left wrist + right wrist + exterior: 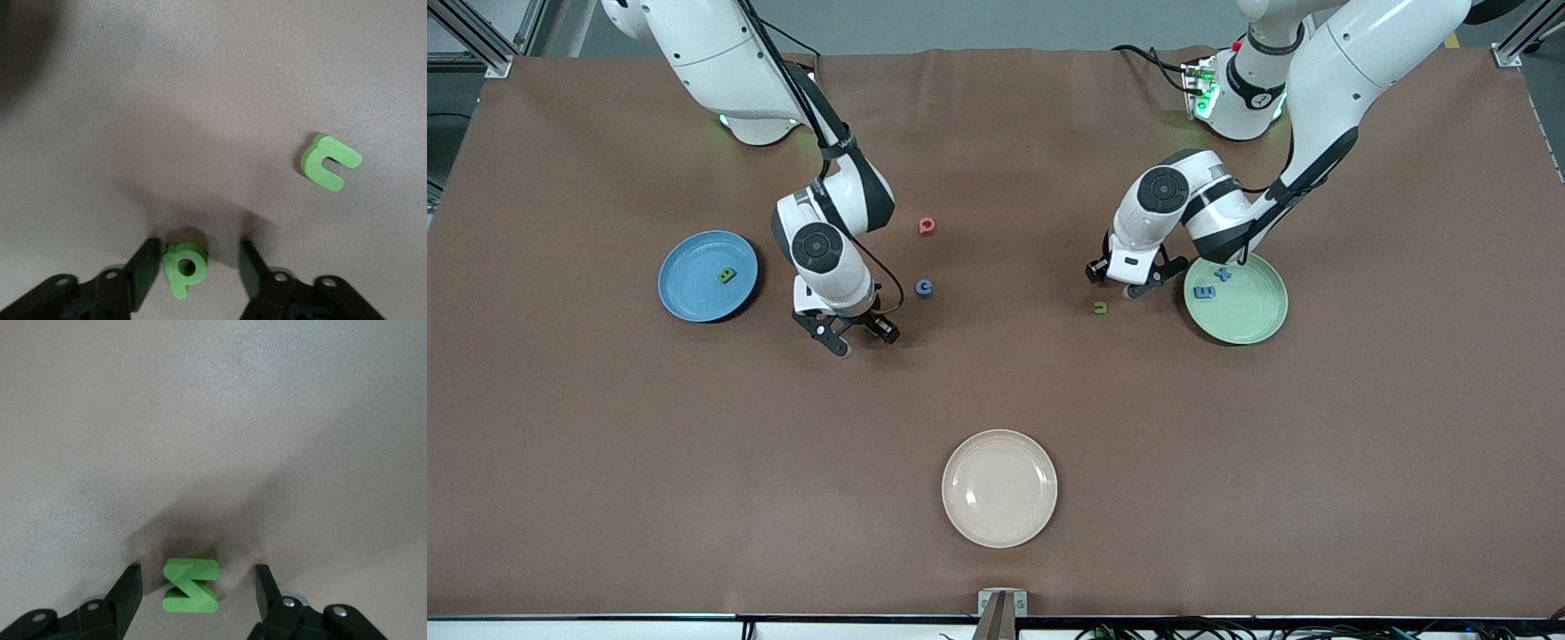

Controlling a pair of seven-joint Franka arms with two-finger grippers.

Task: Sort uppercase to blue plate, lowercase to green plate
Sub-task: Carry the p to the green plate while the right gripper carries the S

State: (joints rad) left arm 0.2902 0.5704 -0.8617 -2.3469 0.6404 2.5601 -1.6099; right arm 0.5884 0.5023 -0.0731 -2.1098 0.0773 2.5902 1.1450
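Observation:
My left gripper (195, 267) is down at the table beside the green plate (1249, 311), open, with a green p-shaped lowercase letter (184, 267) between its fingers. One finger is against the letter and the other stands apart. A green arch-shaped lowercase letter (328, 162) lies close by on the cloth (1101, 308). The green plate holds a blue m (1205, 292) and a blue cross (1224, 275). My right gripper (199, 587) is open around a green zigzag uppercase letter (191, 586), with a gap on each side. The blue plate (689, 284) holds a green B (727, 276).
A red round letter (927, 226) and a blue round letter (924, 286) lie on the brown cloth beside the right arm's wrist. A cream plate (1000, 488) sits near the table's front edge, nearest the front camera.

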